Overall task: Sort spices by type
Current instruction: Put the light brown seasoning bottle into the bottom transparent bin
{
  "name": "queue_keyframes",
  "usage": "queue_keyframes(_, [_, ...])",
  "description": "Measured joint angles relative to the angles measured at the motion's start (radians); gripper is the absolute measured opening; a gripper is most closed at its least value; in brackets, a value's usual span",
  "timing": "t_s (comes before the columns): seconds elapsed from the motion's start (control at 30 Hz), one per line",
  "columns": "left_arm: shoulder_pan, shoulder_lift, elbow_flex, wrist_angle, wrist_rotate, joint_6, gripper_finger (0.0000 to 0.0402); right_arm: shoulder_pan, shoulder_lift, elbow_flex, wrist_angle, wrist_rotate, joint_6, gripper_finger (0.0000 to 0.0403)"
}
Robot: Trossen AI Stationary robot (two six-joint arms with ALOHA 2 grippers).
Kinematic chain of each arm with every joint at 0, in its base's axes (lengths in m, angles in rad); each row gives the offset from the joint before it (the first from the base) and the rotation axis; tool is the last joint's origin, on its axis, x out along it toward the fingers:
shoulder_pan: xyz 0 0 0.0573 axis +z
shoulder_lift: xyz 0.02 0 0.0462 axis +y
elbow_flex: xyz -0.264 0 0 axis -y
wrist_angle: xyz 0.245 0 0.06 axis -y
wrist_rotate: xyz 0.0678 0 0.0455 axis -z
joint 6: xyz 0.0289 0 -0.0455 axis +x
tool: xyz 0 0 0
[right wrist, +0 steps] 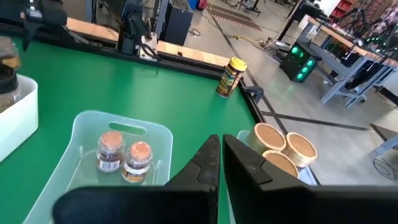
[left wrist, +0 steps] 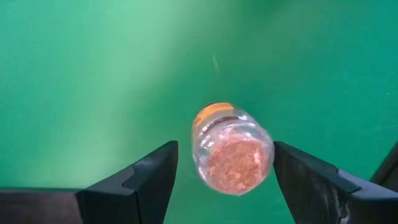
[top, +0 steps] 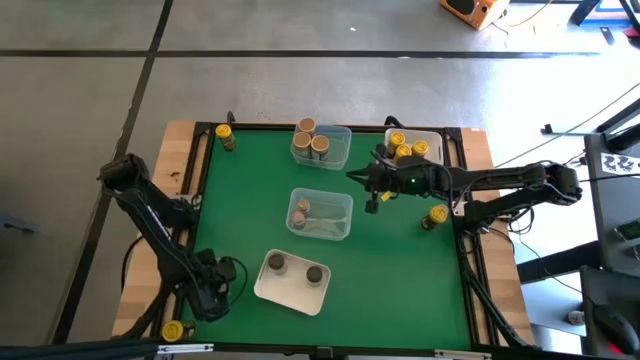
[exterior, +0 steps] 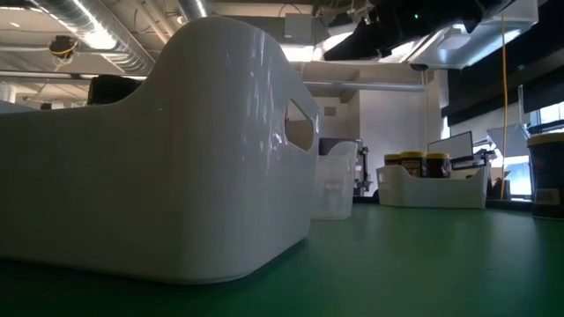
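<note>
Your spices sit partly sorted: three tan-topped jars [top: 311, 138] in the far clear tray [top: 338, 146], yellow ones [top: 404, 147] in the far-right tray [top: 428, 139]. Left claw [left wrist: 224, 168] gapes around a jar [left wrist: 231, 149] at the near-left corner; right claw [right wrist: 219, 152] hangs closed mid-surface

green tabletop [top: 250, 200] with wooden border. clear tray [top: 334, 148] at far edge; white tray [top: 428, 143] just beside it toward far right corner; clear tray [top: 325, 215] at centre; white tray [top: 293, 285] near front edge.
</note>
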Motion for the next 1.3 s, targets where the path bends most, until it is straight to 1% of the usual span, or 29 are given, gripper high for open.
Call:
queue_keyframes(0.1, [0.0, 0.007, 0.0, -0.021, -0.005, 0.0, 0.0255, 0.0, 0.005, 0.0, 0.007, 0.001, -0.003, 0.0021])
queue_keyframes(0.37, [0.0, 0.054, 0.0, -0.011, -0.003, -0.002, 0.0255, 0.0, 0.006, 0.0, 0.011, 0.005, -0.003, 0.0021])
queue_keyframes(0.6, [0.0, 0.058, 0.0, -0.011, -0.003, -0.009, 0.0253, 0.0, 0.006, 0.0, 0.014, 0.005, -0.003, 0.0021])
queue_keyframes(0.7, [0.0, 0.058, 0.0, -0.011, -0.002, -0.009, 0.024, 0.0, 0.006, 0.0, 0.014, 0.005, -0.003, 0.0021])
queue_keyframes(0.93, [0.0, 0.07, 0.004, -0.012, -0.003, -0.008, 0.018, 0.0, 0.006, 0.0, 0.013, 0.005, -0.003, 0.0021])
queue_keyframes(1.3, [0.025, 0.068, 0.018, -0.035, -0.023, -0.033, 0.018, 0.0, 0.006, -0.001, 0.017, 0.005, -0.003, 0.0021])
